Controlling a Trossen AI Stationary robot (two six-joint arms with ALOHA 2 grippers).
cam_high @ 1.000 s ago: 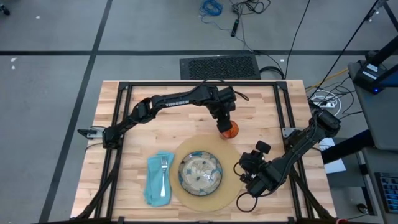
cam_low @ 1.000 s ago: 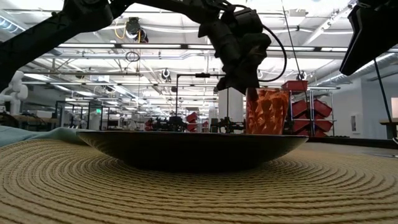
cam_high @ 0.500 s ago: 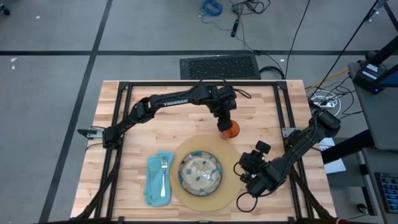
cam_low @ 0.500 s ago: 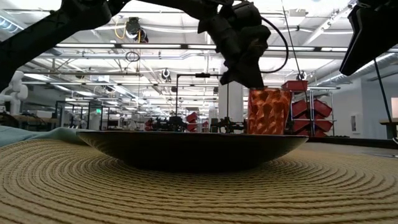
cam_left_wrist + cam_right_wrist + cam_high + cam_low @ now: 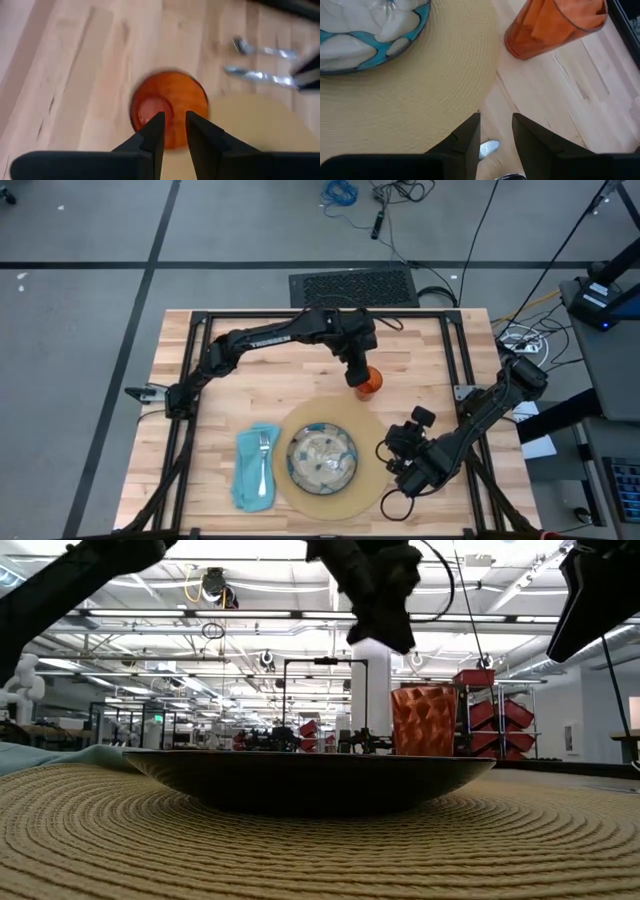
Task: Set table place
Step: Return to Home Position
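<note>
One table (image 5: 250,390): pale planks, carrying the whole place setting.
Placemat (image 5: 325,418): round, at the near middle, with the plate (image 5: 322,457) centred on it.
Napkin (image 5: 245,475): just beside the mat's left edge, the fork (image 5: 263,460) lying on it.
Cup (image 5: 371,383): upright on bare wood, just off the mat's far-right edge; its long axis is vertical.
Left gripper (image 5: 174,117): directly above the cup and clear of it, fingers a narrow gap apart, holding nothing.
Key relation: the cup sits straight beneath the fingertips, so a retreat should probably rise before swinging away, or it may tip the cup.
Right gripper (image 5: 495,117): waits raised by the mat's right side, fingers slightly apart, empty.
Hidden: the right arm covers the mat's right flank from above; two silver utensils (image 5: 257,76) show there only as a blur.
</note>
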